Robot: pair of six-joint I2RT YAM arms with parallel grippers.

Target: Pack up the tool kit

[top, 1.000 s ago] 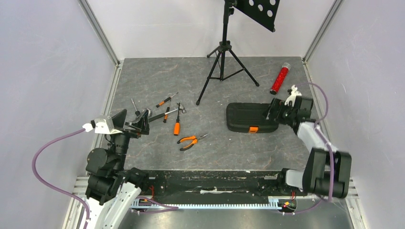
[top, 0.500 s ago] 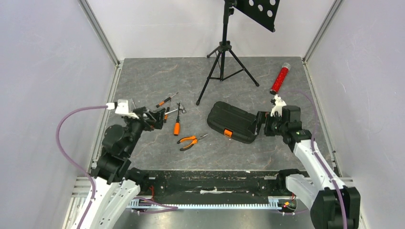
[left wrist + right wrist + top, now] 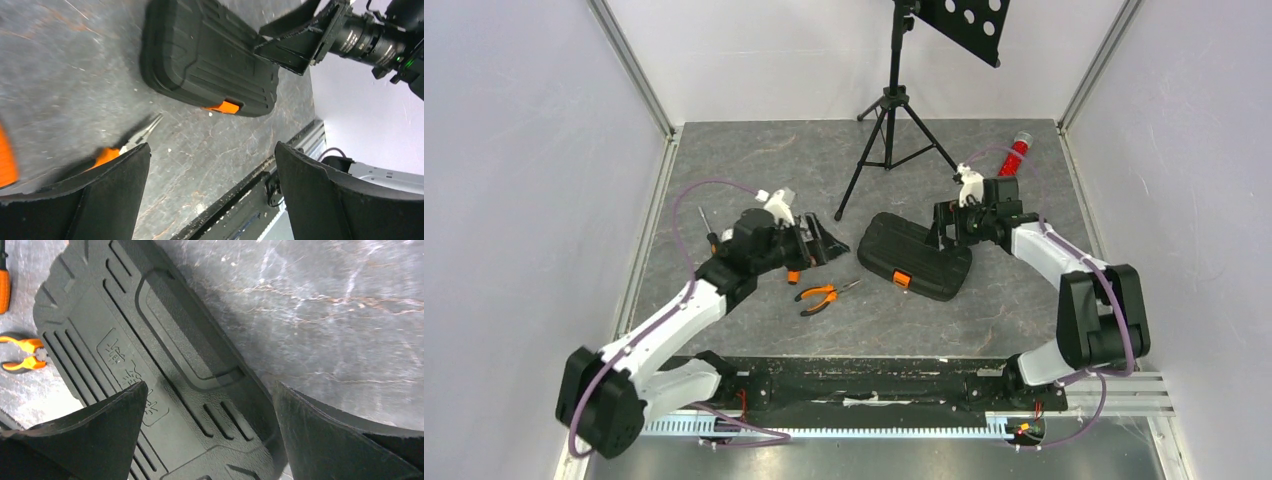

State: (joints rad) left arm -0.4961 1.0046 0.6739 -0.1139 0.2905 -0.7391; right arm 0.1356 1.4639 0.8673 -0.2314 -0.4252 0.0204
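Black case [image 3: 914,257] lies shut on the grey bench [image 3: 754,160], ribbed lid up, turned at an angle, orange latch [image 3: 902,279] on its near long edge; right gripper [image 3: 952,226] sits at the case's far right corner, jaws spread wide, holding nothing; right wrist view shows one finger [image 3: 85,440] over the lid and the other over bare bench just off the case's edge; cannot tell if either touches the lid; left gripper [image 3: 817,240] hangs left of the case, apart from it, jaws spread full and empty, pointed toward the case; left wrist view has the case and latch ahead between the two fingers, with the right gripper's open jaws at the case's far end; orange-handled pliers [image 3: 824,293] lie flat on the bench near the case's left end, loose, not touching it; an orange-handled screwdriver [image 3: 793,274] lies further left of the case, mostly hidden under the left gripper; a thin dark tool [image 3: 707,224] lies well left of the case, too small to name; black tripod stand [image 3: 894,130] stands behind the case, one leg reaching down toward its far left corner; red tube [image 3: 1013,158] lies behind and right of the case, just past the right gripper
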